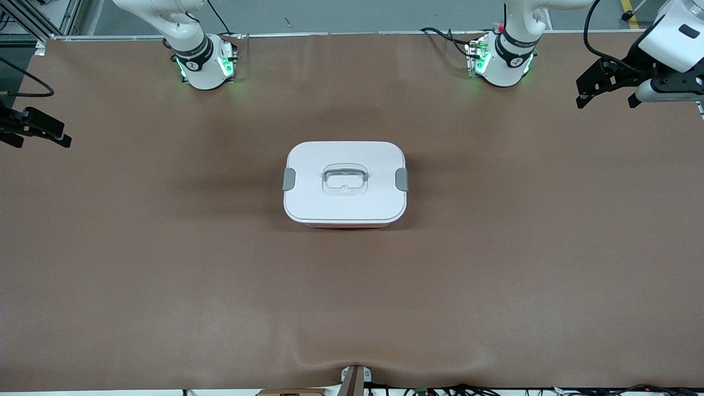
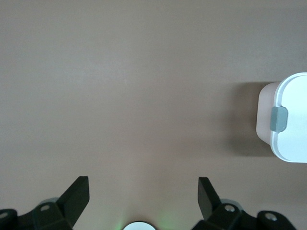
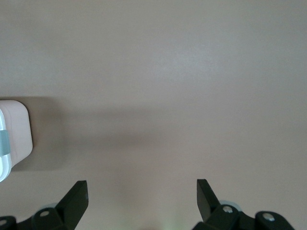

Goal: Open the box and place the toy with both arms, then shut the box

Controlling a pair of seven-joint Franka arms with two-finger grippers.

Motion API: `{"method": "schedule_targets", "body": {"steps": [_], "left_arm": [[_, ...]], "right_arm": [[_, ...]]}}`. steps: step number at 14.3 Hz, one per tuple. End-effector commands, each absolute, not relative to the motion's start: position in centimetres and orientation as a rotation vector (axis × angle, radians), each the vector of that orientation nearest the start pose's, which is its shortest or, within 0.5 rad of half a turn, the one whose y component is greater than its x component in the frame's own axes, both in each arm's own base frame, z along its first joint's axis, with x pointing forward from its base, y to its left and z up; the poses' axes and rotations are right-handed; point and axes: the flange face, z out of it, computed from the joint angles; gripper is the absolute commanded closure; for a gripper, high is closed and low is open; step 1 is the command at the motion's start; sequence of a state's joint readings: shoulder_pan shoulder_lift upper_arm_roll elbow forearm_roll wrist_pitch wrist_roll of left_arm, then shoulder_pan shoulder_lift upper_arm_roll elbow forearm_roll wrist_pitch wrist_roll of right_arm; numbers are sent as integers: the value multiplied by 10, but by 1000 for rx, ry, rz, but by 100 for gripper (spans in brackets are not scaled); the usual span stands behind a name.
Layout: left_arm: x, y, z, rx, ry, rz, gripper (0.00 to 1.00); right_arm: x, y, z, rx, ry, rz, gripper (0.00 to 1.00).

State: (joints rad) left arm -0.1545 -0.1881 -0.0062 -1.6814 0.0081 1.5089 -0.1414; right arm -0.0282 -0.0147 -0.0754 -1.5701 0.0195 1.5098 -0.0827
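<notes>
The box [image 1: 345, 206] stands in the middle of the table with its white lid on. Grey clips [image 1: 289, 179] sit at both short ends and a clear recessed handle [image 1: 345, 180] lies in the lid's centre. The toy is out of view. My left gripper [image 1: 608, 93] hangs open over the table's edge at the left arm's end, well apart from the box. In the left wrist view the left gripper [image 2: 143, 184] is empty and one clipped end of the box [image 2: 288, 120] shows. My right gripper [image 1: 41, 135] waits open at the right arm's end. In the right wrist view the right gripper [image 3: 141, 187] is empty and a corner of the box [image 3: 14, 129] shows.
A brown cover [image 1: 165, 264] spans the whole table. Both arm bases [image 1: 204, 63] stand along the edge farthest from the front camera. A small bracket [image 1: 355, 377] lifts the cover into a ridge at the nearest edge.
</notes>
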Motion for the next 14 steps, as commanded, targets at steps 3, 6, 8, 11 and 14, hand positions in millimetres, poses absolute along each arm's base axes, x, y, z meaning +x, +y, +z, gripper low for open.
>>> {"method": "schedule_targets", "body": {"steps": [3, 6, 8, 11, 14], "left_arm": [[496, -77, 662, -3139, 38, -13, 0], [501, -75, 660, -3137, 19, -6, 0], [501, -75, 662, -3138, 14, -13, 0], [502, -75, 660, -3136, 16, -9, 0], [505, -77, 654, -3133, 18, 10, 0]], "right_arm": [[537, -40, 628, -3113, 91, 111, 0], [538, -18, 631, -3124, 104, 103, 0], [539, -16, 632, -3127, 107, 89, 0], [539, -16, 635, -3125, 109, 79, 0], [539, -17, 635, -3124, 106, 79, 0]]}}
